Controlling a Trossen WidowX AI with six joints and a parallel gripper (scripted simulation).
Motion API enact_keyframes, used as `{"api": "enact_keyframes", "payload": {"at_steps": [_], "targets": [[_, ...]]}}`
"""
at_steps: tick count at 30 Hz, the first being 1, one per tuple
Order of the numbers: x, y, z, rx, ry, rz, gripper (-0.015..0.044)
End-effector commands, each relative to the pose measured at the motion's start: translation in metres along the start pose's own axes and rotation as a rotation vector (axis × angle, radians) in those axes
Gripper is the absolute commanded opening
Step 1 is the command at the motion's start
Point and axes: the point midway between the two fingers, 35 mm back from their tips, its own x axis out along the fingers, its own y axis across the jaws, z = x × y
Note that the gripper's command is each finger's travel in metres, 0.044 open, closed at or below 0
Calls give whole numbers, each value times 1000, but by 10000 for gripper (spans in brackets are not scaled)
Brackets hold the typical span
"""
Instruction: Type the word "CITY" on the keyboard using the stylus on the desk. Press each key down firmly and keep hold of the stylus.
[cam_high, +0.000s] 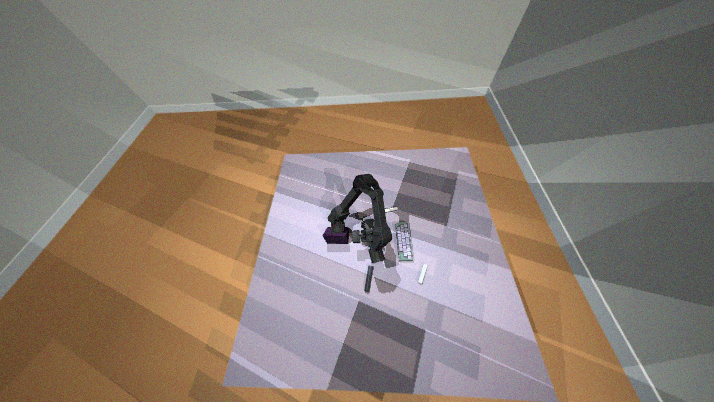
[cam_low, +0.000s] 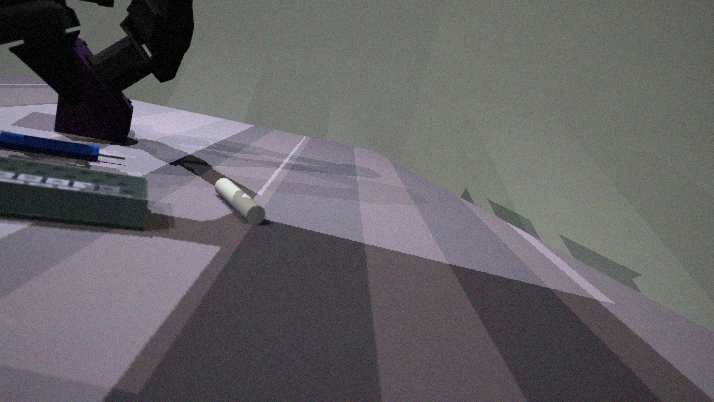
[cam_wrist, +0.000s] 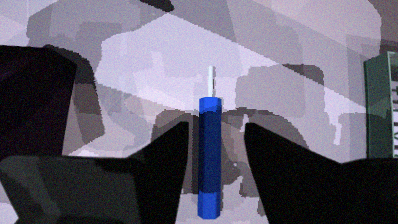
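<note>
Surface: a pale lilac desk top (cam_high: 300, 320) (cam_low: 320, 310) (cam_wrist: 165, 60), crossed by bands of light and darker shadow patches.
Room: orange-brown wooden floor (cam_high: 125, 210) around the lilac area; grey-green walls (cam_high: 350, 45) (cam_low: 450, 75) with a pale skirting along the floor.
Arm: black arm (cam_high: 382, 215) (cam_low: 165, 35), bent high over its dark purple base (cam_high: 336, 236) (cam_low: 95, 117) (cam_wrist: 32, 100) on the left.
Keyboard: green keyboard (cam_high: 404, 242) (cam_low: 75, 202) (cam_wrist: 377, 107) with pale keys, right of the arm.
White sticks: one (cam_high: 391, 210) (cam_low: 240, 201) beyond the keyboard's far end; another (cam_high: 422, 274) near, to its right.
Dark stick: black rod (cam_high: 369, 279) on the near side, left of the keyboard.
Stylus: blue stylus (cam_low: 50, 146) (cam_wrist: 210, 150) lying between base and keyboard, thin tip pointing far; the arm hides it from above.
Gripper: fingers of the gripper (cam_high: 367, 232) (cam_wrist: 217, 123) apart, the stylus showing in the gap, unclamped.
In the way: the keyboard's front partly screens the stylus's surroundings in the exterior view.
</note>
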Motion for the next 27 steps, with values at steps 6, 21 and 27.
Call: {"api": "enact_keyframes", "payload": {"at_steps": [6, 21, 27], "targets": [[8, 0, -4, -2, -5, -5, 150], [21, 0, -12, -2, -6, -5, 150], [26, 0, -15, -2, -6, -5, 150]]}}
